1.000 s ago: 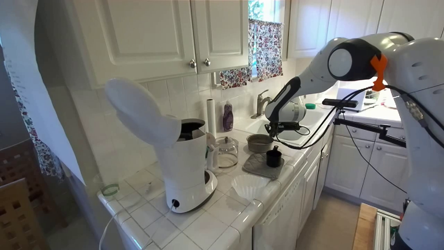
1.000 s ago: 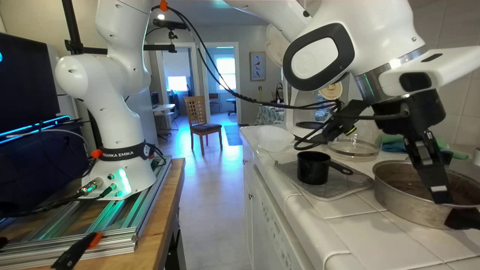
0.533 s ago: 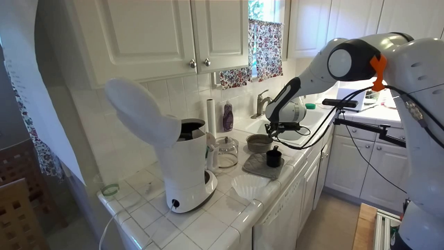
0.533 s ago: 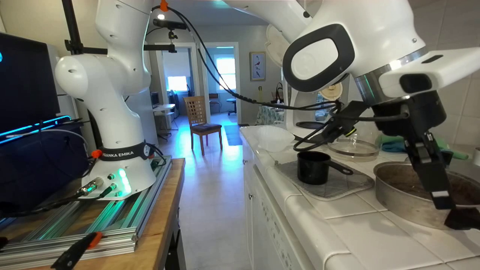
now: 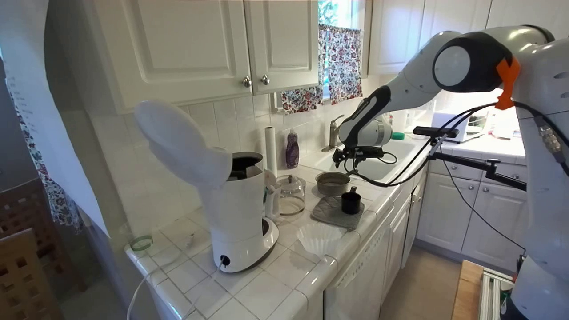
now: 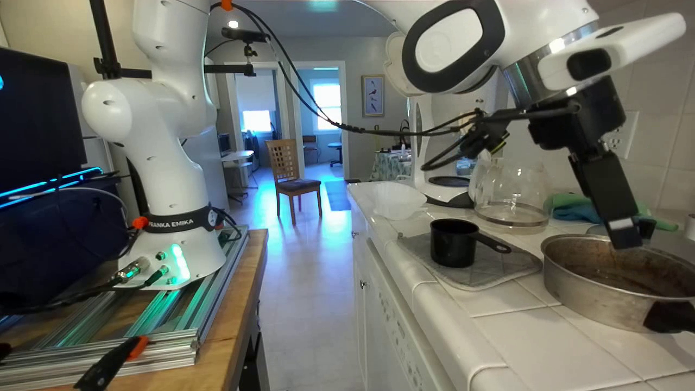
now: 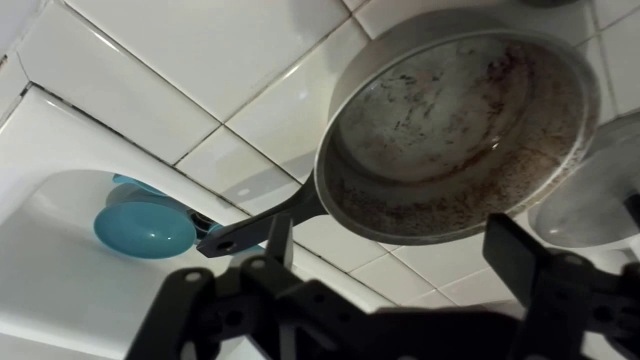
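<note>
My gripper (image 7: pixel 390 232) stands open above a round metal pan (image 7: pixel 425 130), nothing between its fingers. In the wrist view the left fingertip (image 7: pixel 281 235) overlaps the pan's black handle (image 7: pixel 260 225), while the right one lies across the near rim; a gap separates them from the pan. An exterior view shows the gripper (image 6: pixel 624 236) hovering over the pan (image 6: pixel 592 301), which rests on the tiled counter with a browned inside. Beside the pan, a black measuring cup (image 6: pixel 453 244) sits upright on a grey quilted mat (image 6: pixel 488 277). Both exterior views show these.
A white coffee maker (image 5: pixel 235 213) with its lid raised, a glass carafe (image 5: pixel 291 195) and a paper filter (image 5: pixel 318 238) stand further along the counter. Behind the arm is the sink (image 5: pixel 400 155) with a faucet; a teal bowl (image 7: pixel 145 230) lies in it.
My gripper has risen from beside the pan's handle and its fingers have spread. The pan settled very slightly at first, then stayed put. The arm's upper links have shifted with the lift.
</note>
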Action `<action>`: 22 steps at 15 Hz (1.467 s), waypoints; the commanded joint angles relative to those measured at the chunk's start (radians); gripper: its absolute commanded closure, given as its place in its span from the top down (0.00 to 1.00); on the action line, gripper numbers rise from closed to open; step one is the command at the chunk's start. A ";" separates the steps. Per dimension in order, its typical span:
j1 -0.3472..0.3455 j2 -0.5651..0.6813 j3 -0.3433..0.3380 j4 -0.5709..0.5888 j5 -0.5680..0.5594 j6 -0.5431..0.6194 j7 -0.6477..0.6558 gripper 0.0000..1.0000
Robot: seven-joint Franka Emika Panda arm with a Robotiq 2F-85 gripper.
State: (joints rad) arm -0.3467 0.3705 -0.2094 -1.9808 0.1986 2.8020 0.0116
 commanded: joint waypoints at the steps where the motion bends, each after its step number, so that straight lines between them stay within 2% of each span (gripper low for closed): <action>1: 0.055 -0.138 -0.023 -0.102 -0.068 -0.077 0.022 1.00; 4: 0.095 -0.223 -0.025 -0.148 -0.124 -0.149 0.032 1.00; 8: 0.141 -0.309 0.006 -0.177 -0.181 -0.290 0.010 1.00; 13: 0.209 -0.347 0.053 -0.188 -0.299 -0.402 0.029 1.00; 17: 0.257 -0.337 0.100 -0.190 -0.372 -0.406 0.011 1.00; 22: 0.305 -0.332 0.159 -0.220 -0.368 -0.346 -0.076 1.00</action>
State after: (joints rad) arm -0.0596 0.0504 -0.0721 -2.1669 -0.1468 2.4114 -0.0141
